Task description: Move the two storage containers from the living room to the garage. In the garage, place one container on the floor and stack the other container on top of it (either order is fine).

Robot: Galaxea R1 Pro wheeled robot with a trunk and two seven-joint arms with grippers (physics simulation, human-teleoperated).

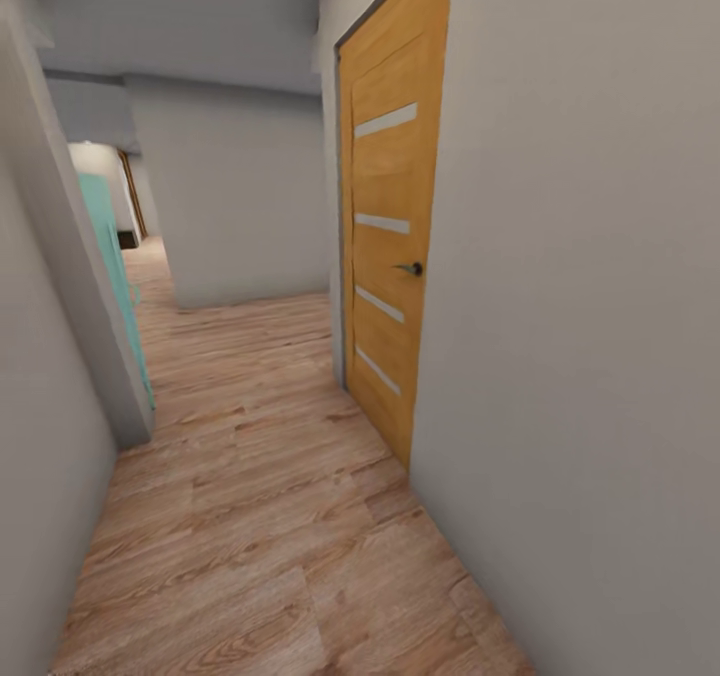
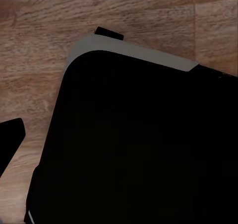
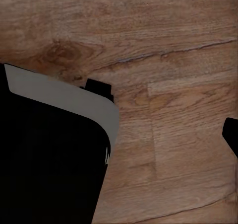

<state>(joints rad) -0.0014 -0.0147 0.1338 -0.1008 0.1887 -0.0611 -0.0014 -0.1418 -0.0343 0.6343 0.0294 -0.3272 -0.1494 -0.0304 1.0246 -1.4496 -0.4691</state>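
Wood plank flooring (image 1: 260,516) runs down a narrow hallway with plain grey walls (image 1: 590,356) on both sides. At about 1 o'clock a shut orange-brown door (image 1: 385,226) stands in the right wall, with four pale strips across it and a small dark handle (image 1: 410,269). At about 10 o'clock a teal panel (image 1: 115,276) peeks out from behind the left wall, and the hallway goes on past it toward a far doorway.

Looking down from the left wrist, a big black body with a grey rim (image 2: 134,149) sits over the wood planks. A black body with a grey rim (image 3: 49,154) shows from the right wrist too.

Whether either end effector is open or closed cannot be told. No orange-red bin is in sight here.
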